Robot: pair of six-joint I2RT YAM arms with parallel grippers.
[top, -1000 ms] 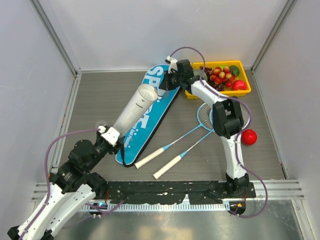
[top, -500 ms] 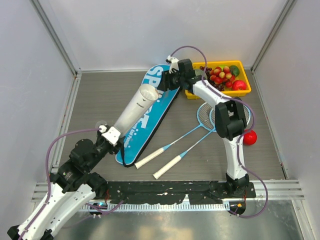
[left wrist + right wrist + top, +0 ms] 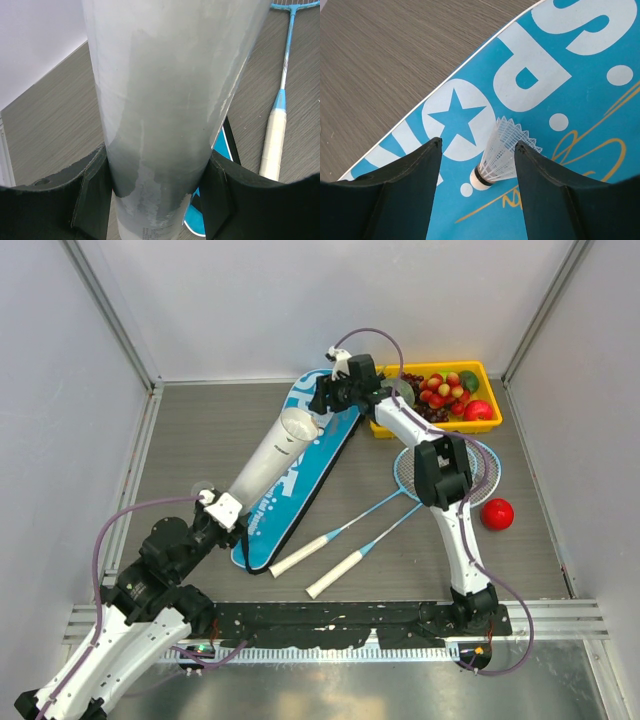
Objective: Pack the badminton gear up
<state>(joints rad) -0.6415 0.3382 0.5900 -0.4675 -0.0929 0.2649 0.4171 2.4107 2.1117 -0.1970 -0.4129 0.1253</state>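
we see left gripper [image 3: 155, 192] jaws pinching white tube [image 3: 170, 90] at its near end, right gripper [image 3: 479, 145] jaws spread wide either side of shuttlecock [image 3: 500, 155] lying on SPORT bag [image 3: 545, 65], at bag's 12 o'clock end

The tube [image 3: 165, 100] looks like smooth, faintly glossy white plastic, blotchy and scuffed near its base, clasped by the matt black, slightly grainy fingers [image 3: 95, 195] of the left gripper [image 3: 159, 200]. The bag [image 3: 560, 75] is smooth blue cloth with flat white print. The shuttlecock [image 3: 502, 150] has fine white feathers. The table [image 3: 380, 60] is matt grey with a wood grain. At 2 o'clock in the top view, the tray [image 3: 460, 366] is glossy yellow plastic.
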